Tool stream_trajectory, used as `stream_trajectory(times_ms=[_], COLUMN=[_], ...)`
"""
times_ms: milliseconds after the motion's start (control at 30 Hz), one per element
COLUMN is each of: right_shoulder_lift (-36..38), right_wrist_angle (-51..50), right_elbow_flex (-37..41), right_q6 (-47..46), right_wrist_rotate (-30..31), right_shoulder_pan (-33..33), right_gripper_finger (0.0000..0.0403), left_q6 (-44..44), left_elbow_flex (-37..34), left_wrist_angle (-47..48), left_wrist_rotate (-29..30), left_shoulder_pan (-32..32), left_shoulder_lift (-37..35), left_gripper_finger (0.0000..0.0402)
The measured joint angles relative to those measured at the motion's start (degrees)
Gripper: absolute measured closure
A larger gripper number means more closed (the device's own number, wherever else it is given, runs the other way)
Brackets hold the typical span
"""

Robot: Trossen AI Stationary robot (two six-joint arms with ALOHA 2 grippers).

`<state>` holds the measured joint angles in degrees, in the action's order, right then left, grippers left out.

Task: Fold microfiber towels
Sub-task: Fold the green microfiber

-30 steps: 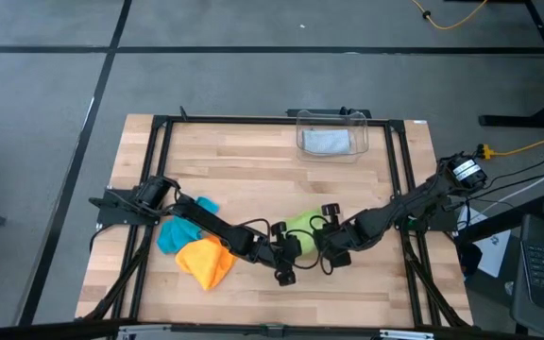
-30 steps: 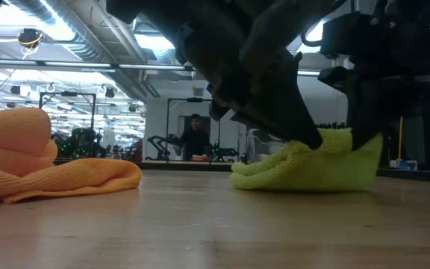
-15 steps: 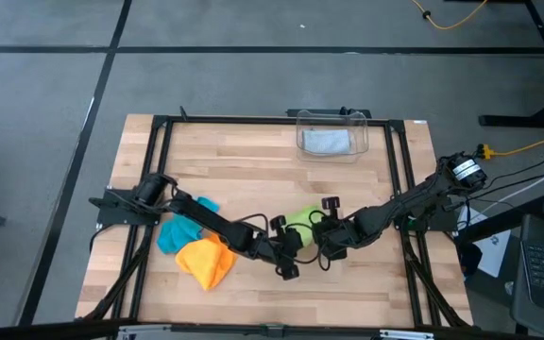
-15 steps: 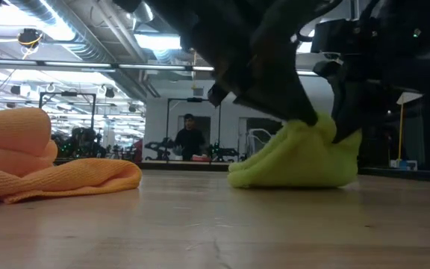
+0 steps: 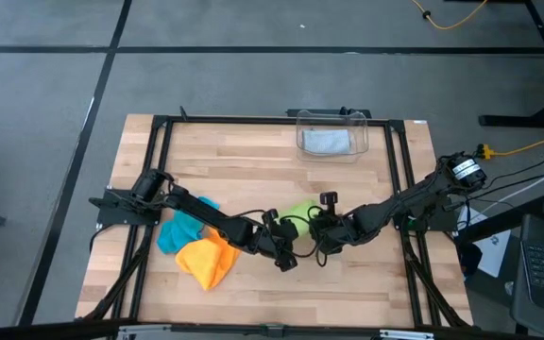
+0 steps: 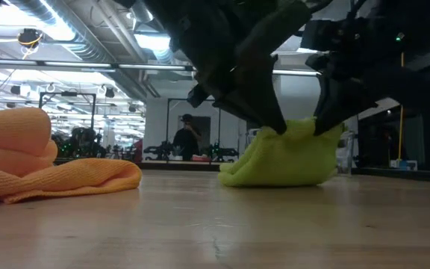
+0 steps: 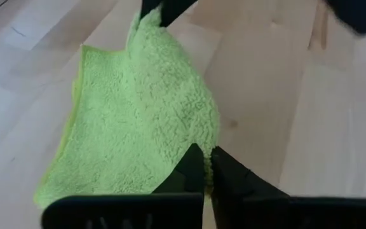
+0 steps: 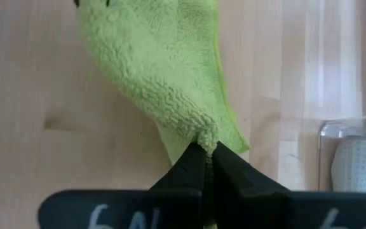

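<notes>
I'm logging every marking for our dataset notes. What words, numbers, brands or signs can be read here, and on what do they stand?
Dark bar of the right hand, right wrist view: pale characters cut off by the picture's edge; the first looks like "6", the rest cannot be read.
Lime green towel, clear bin, wooden table: no text to be seen.
Room behind, low view: no sign readable.

Both hands, left (image 5: 289, 247) and right (image 5: 315, 237), at the lime green towel (image 5: 299, 214), mid-table.
</notes>
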<state>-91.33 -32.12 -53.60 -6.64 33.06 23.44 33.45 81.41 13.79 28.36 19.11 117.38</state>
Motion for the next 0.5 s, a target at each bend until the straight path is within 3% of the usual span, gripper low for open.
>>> stream_trajectory(times_ms=[200, 367, 500], right_shoulder_lift=[0.0, 0.0, 0.0], right_wrist_angle=[0.3, -0.1, -0.3], right_elbow_flex=[0.0, 0.0, 0.0], right_q6=[0.8, -1.3, -2.9], right_wrist_rotate=[-1.9, -9.1, -18.7], right_shoulder_pan=[-0.7, 0.5, 2.9], right_gripper_finger=[0.0393, 0.0393, 0.0393], left_q6=[1.1, 1.5, 2.2], left_elbow_flex=[0.0, 0.0, 0.0], left_wrist_angle=[-0.5, -2.4, -4.9], left_wrist_rotate=[-1.0, -3.8, -8.1], left_shoulder_pan=[0.3, 1.5, 2.7], left_shoulder_lift=[0.0, 0.0, 0.1], left_gripper_finger=[0.0401, 0.0401, 0.0401])
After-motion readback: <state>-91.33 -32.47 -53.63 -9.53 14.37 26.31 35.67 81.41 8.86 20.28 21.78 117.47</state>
